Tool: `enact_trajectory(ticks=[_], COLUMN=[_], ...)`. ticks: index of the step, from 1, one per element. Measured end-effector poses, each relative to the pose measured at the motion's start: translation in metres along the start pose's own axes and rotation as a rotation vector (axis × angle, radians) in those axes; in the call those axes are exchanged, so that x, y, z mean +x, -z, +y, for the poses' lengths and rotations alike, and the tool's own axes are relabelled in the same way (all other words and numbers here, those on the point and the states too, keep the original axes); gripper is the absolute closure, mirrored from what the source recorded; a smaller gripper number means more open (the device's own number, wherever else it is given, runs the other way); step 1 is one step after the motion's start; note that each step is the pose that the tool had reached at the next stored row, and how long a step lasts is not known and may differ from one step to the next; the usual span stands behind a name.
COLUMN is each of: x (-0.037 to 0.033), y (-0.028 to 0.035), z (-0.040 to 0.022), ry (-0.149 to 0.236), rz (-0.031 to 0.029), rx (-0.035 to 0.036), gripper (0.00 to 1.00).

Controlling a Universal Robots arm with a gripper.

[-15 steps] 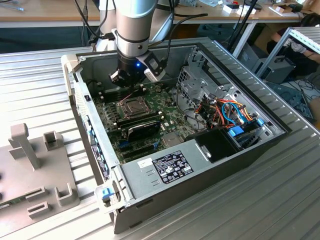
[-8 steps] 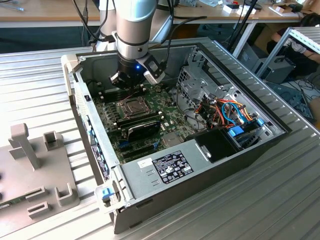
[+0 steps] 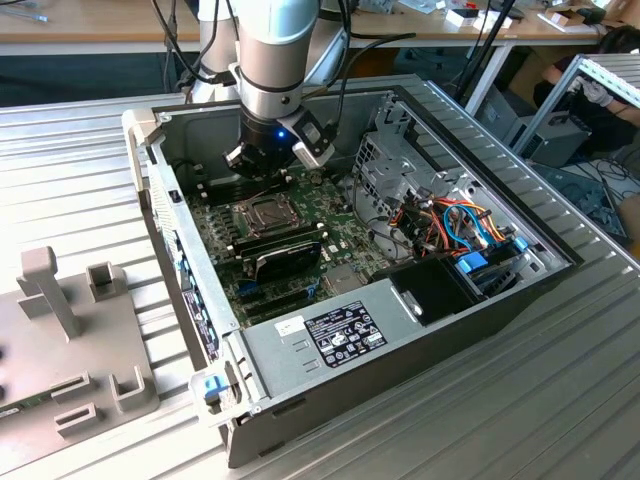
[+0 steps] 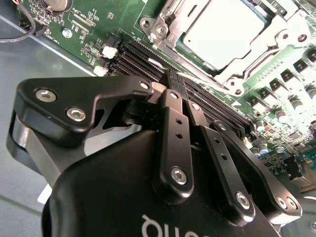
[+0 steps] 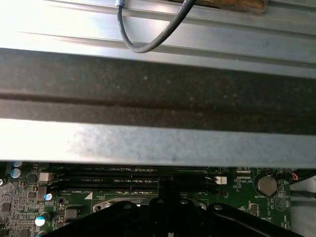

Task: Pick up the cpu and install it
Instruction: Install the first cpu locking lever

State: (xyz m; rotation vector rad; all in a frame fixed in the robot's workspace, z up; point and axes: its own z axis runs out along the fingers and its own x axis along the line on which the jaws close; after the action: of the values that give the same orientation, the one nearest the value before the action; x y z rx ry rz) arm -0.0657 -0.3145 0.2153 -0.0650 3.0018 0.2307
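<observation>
1. Case lies open on the ribbed metal tabletop, its walls fencing the board on all sides.
2. Arm reaches down into the case near the far wall, and the end effector hangs just above the board beside the socket.
3. In the second wrist view the end effector has its fingers drawn together, tips pressed close with nothing between them, poised over the black memory slots.
4. Cpu sits flat in the socket, its pale metal top showing inside the socket frame, just beyond the slots from the fingertips.
5. In the first wrist view the case wall rises close ahead as a bright metal edge, with a grey cable looping above it; the slots run along its foot, leaving only a narrow strip of board between wall and socket.
6. Toward the exterior view's right, a drive cage and a bundle of coloured wires crowd that side of the board.
7. Power supply closes off the near end.
8. Toward the exterior view's left, outside the case, a grey fixture stands on the tabletop, well apart from the arm.
</observation>
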Motion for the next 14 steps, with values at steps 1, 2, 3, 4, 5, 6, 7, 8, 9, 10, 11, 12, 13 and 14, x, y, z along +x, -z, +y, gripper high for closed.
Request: enact_trajectory(ticks=[1,2,3,4,5,6,7,8,9,10,11,12,13,14], x=[-0.0001,-0.0002,-0.0003,-0.0004,-0.0005,-0.0007,-0.0011,-0.0017,-0.0027,-0.0034,-0.0047,-0.0051,-0.0053,-0.0055], y=[-0.0001,-0.0006,-0.0019,-0.0035,-0.0046,-0.0053,-0.0059,-0.0063,-0.0070,-0.0075,-0.0085,-0.0089,-0.0090,-0.0094], z=[0.0000,0.0000,-0.0003,-0.0005,-0.0007,-0.0008,-0.0010,-0.0011,-0.0012,-0.0013,-0.0015,-0.0016,-0.0016,-0.0017], ry=[0.000,0.000,0.000,0.000,0.000,0.000,0.000,0.000,0.000,0.000,0.000,0.000,0.000,0.000], rz=[0.0000,-0.0002,-0.0002,0.0000,-0.0001,0.0001,0.0001,0.0002,0.0000,0.0000,0.0000,0.0000,0.0001,0.0000], rx=[0.0000,-0.0002,-0.0001,0.0000,-0.0001,0.0000,0.0000,0.0001,0.0001,0.0000,-0.0001,0.0000,0.0001,-0.0001], gripper=[0.89,0.89,0.89,0.89,0.89,0.89,0.89,0.89,0.89,0.89,0.89,0.89,0.89,0.89])
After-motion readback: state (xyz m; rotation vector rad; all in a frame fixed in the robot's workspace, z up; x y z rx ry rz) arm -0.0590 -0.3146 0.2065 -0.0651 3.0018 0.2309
